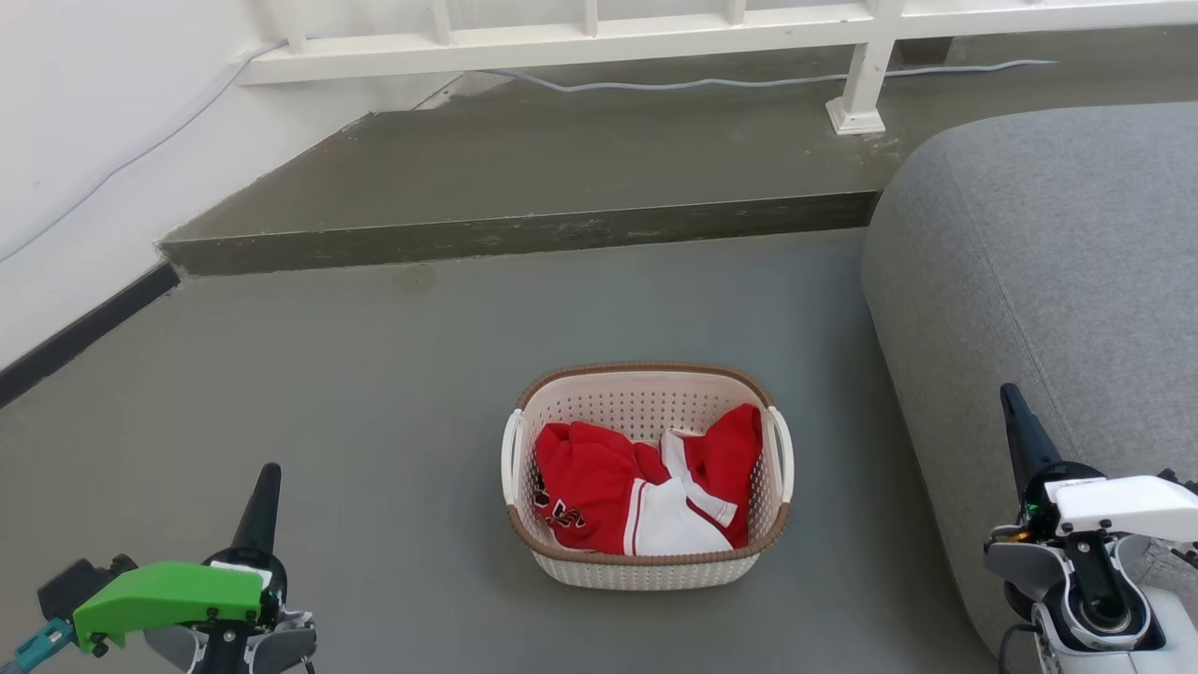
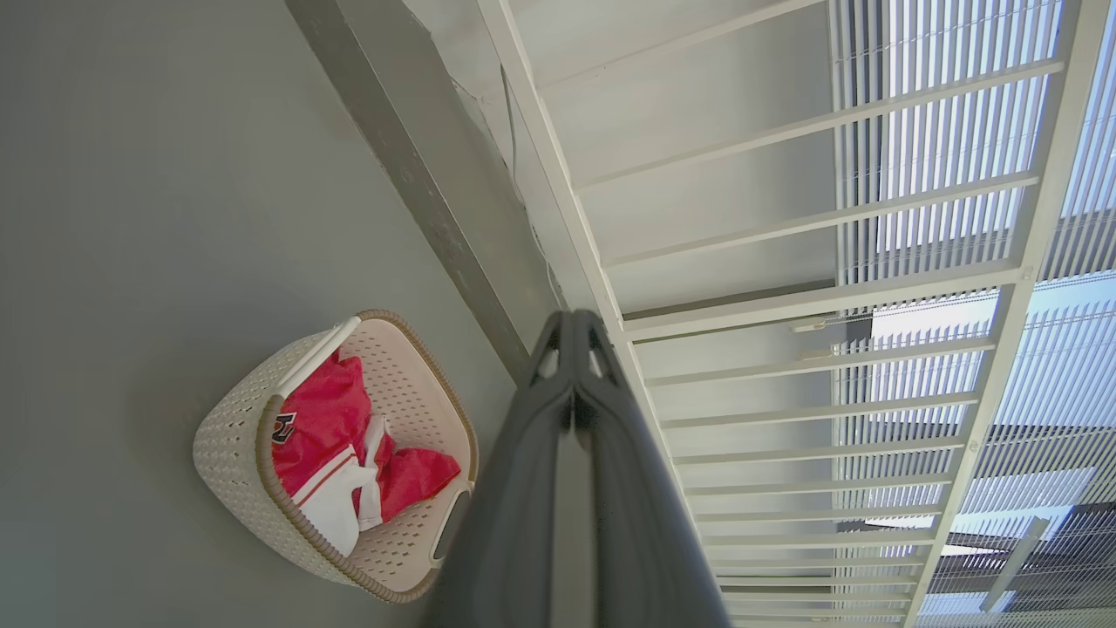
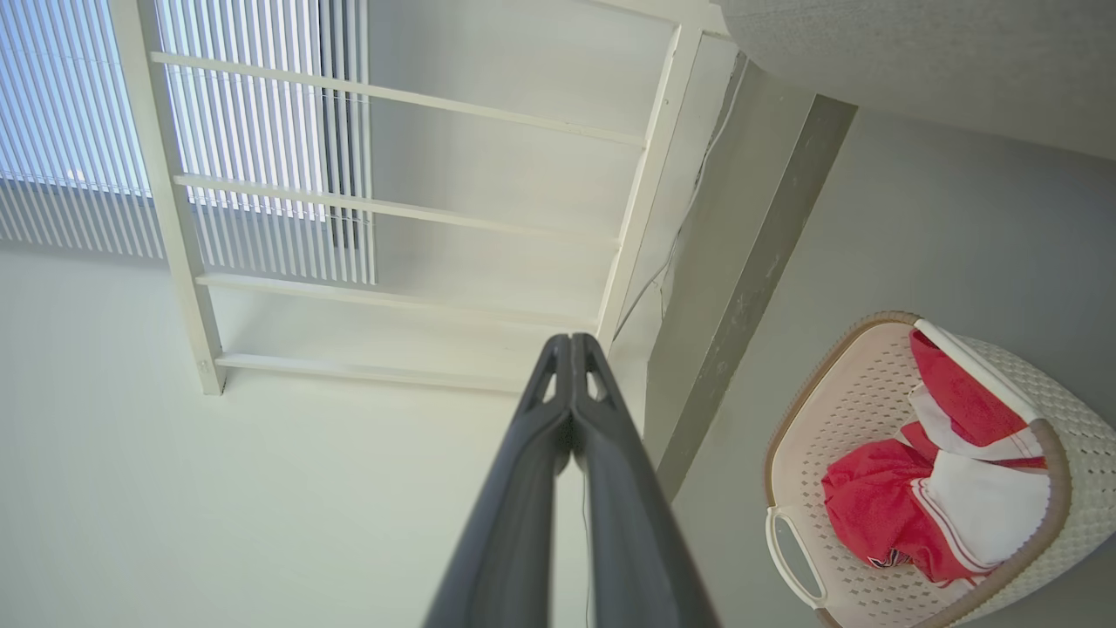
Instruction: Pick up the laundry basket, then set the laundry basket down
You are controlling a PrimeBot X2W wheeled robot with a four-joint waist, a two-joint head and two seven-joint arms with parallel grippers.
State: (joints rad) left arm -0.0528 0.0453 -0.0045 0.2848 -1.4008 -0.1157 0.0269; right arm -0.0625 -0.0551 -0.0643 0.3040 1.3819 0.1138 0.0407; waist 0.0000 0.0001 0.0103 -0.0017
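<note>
So, basket: laundry basket [image 1: 646,569], stiff plastic, probably light.
Load: soft red-and-white garment [image 1: 599,487].
Grab: white side handles [image 1: 510,456].
Claws: left gripper [image 2: 573,318], right gripper [image 3: 571,340], both pressed together, empty.

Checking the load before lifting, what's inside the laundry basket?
A crumpled red and white garment lies in the laundry basket. Whatever sits beneath it is covered.

Grey floor [image 1: 374,393] ran across mid-frame, and a raised concrete step [image 1: 524,234] sat behind it. White railing [image 1: 562,37] spanned the top edge, with a grey cable [image 1: 749,82] lying under it. Grey upholstered sofa [image 1: 1048,281] took the right side. White wall [image 1: 75,140] and black skirting [image 1: 84,328] were at upper left. Red-and-white garment [image 1: 646,487] lay crumpled at lower centre. Slatted blinds [image 3: 70,105] showed behind the railing.
</note>
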